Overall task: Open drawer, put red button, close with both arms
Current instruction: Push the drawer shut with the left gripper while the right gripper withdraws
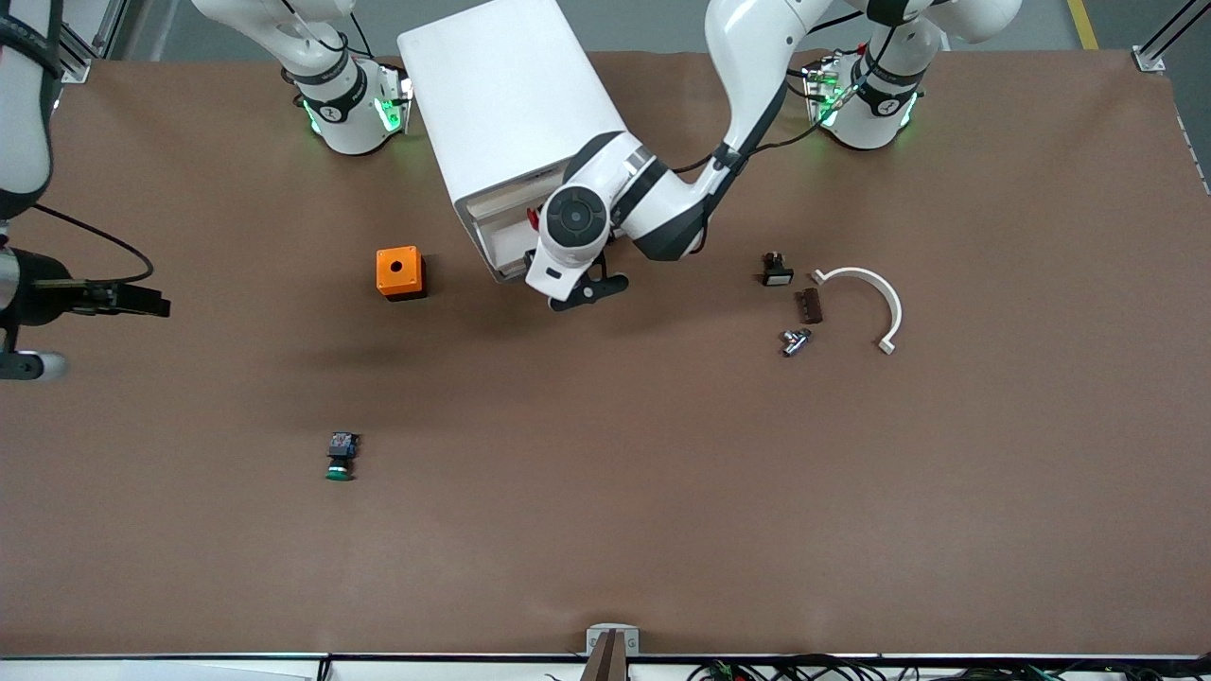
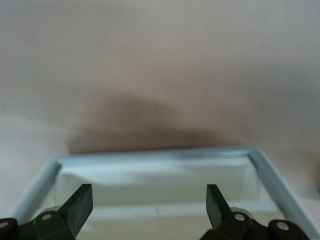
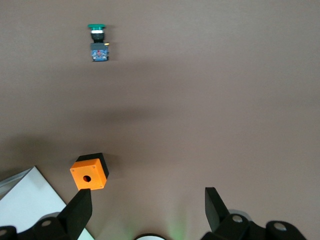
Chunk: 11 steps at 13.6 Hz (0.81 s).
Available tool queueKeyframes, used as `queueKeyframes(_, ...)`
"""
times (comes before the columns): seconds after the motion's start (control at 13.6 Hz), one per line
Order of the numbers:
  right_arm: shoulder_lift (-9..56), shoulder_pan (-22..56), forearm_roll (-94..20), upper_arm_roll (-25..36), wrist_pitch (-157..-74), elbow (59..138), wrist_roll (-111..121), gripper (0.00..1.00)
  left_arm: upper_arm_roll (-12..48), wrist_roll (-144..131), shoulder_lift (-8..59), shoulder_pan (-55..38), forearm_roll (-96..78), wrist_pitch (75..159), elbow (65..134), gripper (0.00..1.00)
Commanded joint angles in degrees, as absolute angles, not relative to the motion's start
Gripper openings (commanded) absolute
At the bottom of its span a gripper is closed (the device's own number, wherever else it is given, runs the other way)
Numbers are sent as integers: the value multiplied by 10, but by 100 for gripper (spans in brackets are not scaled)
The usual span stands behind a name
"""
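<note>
Left gripper (image 1: 588,284) is held with fingers spread and empty, over the pulled-out drawer (image 2: 155,159) at the front of the white cabinet (image 1: 506,90). A speck of red, possibly the red button (image 1: 533,218), is glimpsed inside. Right gripper (image 3: 147,207) is moving high over the table with its fingers spread, off to the side of the orange box (image 3: 89,172) and the green button (image 3: 97,29).

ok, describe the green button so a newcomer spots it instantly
Start at the white cabinet, then the orange box beside it toward the right arm's end. The green button lies alone on bare table, much nearer the front camera than that box. Only it has a round green cap on a dark body.
</note>
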<state>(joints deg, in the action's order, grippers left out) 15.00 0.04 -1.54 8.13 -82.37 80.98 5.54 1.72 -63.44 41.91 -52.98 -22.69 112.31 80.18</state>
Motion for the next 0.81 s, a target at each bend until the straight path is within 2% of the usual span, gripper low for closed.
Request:
queueKeyframes(0.0,146,-17,-8,70,-805,775,66,100,50,-688,403,-531,-222,1123,819,100)
queueKeyframes(0.37,146,-19,-10,69,-789,746,55,100,50,-715,390,-516,-214,1116,820,100)
queueKeyframes(0.59,125,-15,-11,66,-773,750,24,100,11,-708,357,-445,-183,1088,815,100)
queueKeyframes(0.73,92,-15,-11,65,-775,780,24,100,11,-694,331,-385,-118,1085,813,100)
